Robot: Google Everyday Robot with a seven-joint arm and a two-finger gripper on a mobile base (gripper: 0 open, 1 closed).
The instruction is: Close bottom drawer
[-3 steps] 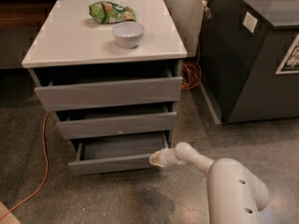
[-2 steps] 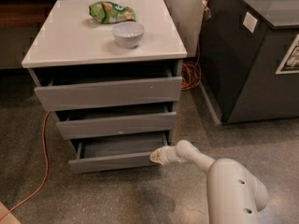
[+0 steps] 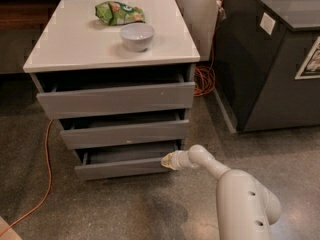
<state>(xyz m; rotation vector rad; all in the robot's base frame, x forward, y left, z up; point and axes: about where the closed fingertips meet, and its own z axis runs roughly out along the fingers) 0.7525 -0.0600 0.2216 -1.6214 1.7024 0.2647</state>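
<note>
The bottom drawer is the lowest of three grey flat-fronted drawers in a white-topped cabinet. It stands partly pulled out, with its shallow grey tray showing behind the front. My gripper is at the end of the white arm, at the right end of the drawer's front, touching or very near it. The middle drawer and top drawer also stand a little way out.
A white bowl and a green snack bag sit on the cabinet top. A dark grey bin unit stands to the right. An orange cable runs over the floor at the left; more cable lies behind the cabinet's right side.
The gripper has stayed at the right end of the bottom drawer's front. The drawer appears pushed in slightly.
</note>
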